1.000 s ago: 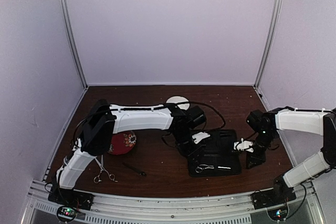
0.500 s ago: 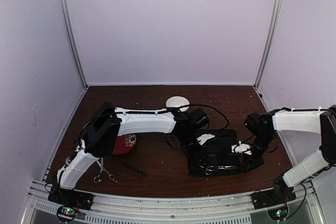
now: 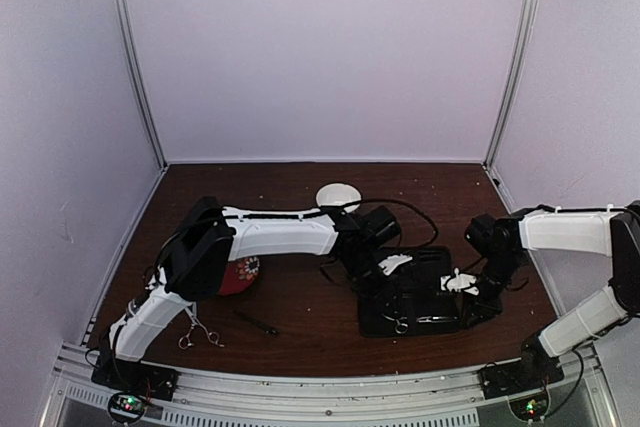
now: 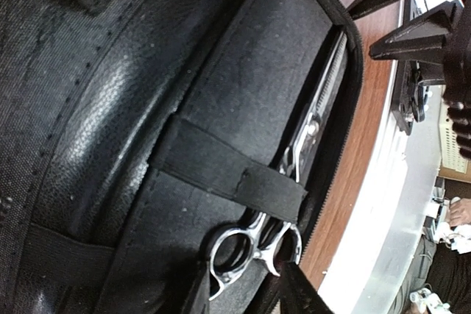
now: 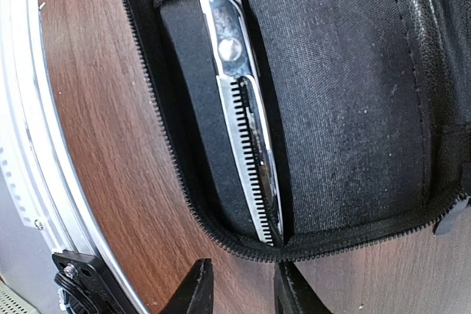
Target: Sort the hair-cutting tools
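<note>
Left pincer (image 4: pixel 246 288) nearer cased scissors (image 4: pixel 309 130)

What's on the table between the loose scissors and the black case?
A thin black stick lies there, touching neither the scissors nor the case; the top view shows it.

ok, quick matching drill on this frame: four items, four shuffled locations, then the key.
Items
1. toothed scissors
2. loose scissors
3. black stick tool
4. red plate

Places
A. partly hidden behind the left arm
B. on the table, nearest its front-left corner
C. under a strap inside the black case
D. on the table, between the loose scissors and the case

Pairs: 1-C, 2-B, 3-D, 4-A
</note>
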